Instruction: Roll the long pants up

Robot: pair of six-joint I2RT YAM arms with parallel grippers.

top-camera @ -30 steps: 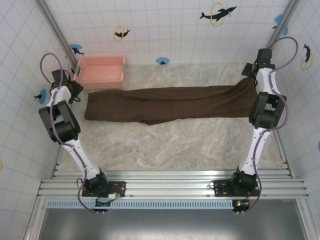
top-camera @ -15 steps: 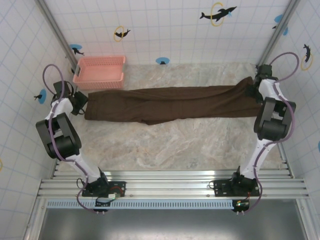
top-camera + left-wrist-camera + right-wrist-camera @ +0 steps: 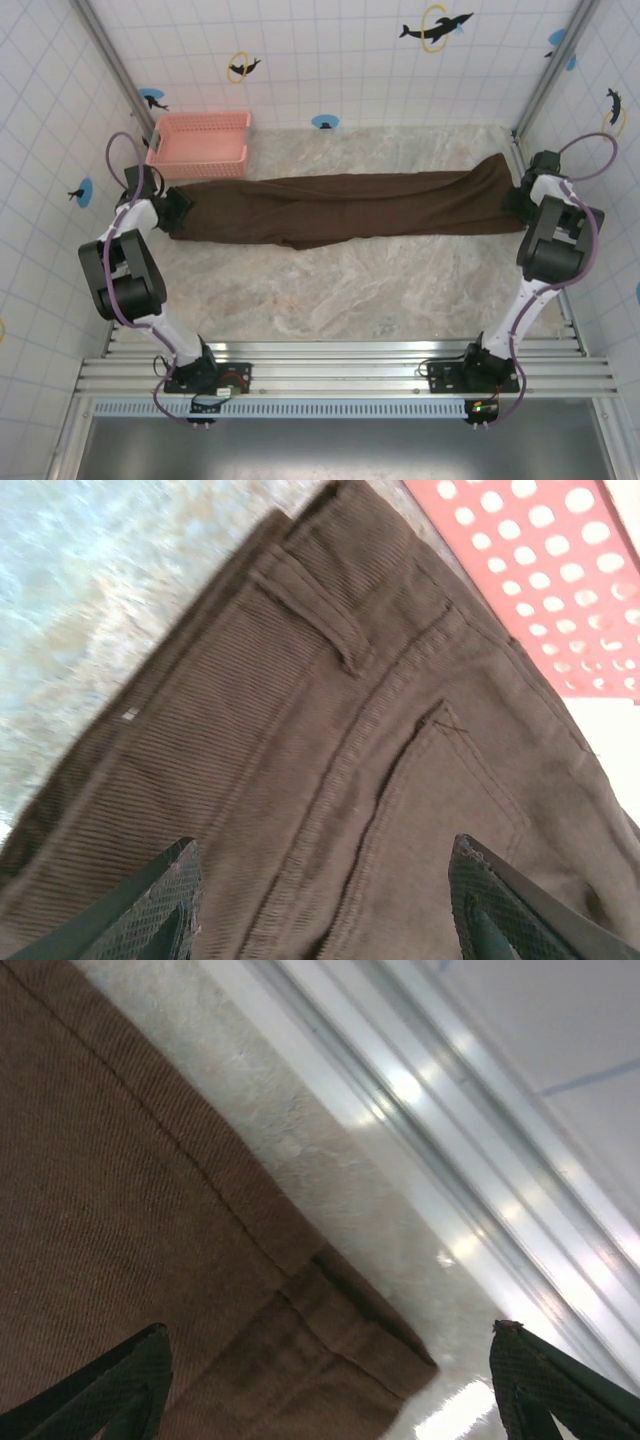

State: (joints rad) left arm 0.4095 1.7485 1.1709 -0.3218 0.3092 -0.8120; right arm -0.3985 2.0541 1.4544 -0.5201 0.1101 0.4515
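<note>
The long pants [image 3: 340,207] lie flat across the table, waist at the left, leg hems at the right. My left gripper [image 3: 176,210] hangs open over the waist end; in the left wrist view the back pocket and waistband of the pants [image 3: 380,770] spread between its fingers [image 3: 150,905]. My right gripper [image 3: 520,203] is open at the hem end. The right wrist view has the hem corner of the pants [image 3: 330,1330] between the wide-apart fingers [image 3: 550,1385], beside the table's edge rail.
A pink plastic basket [image 3: 198,144] stands at the back left, just behind the waist, and appears in the left wrist view as the basket [image 3: 540,570]. A metal rail [image 3: 450,1140] runs along the right table edge next to the hems. Tiled walls close in both sides.
Both arms have come forward: the left gripper moved right onto the waist end, the right gripper moved down and toward the front along the hem end. The pants have not shifted.
</note>
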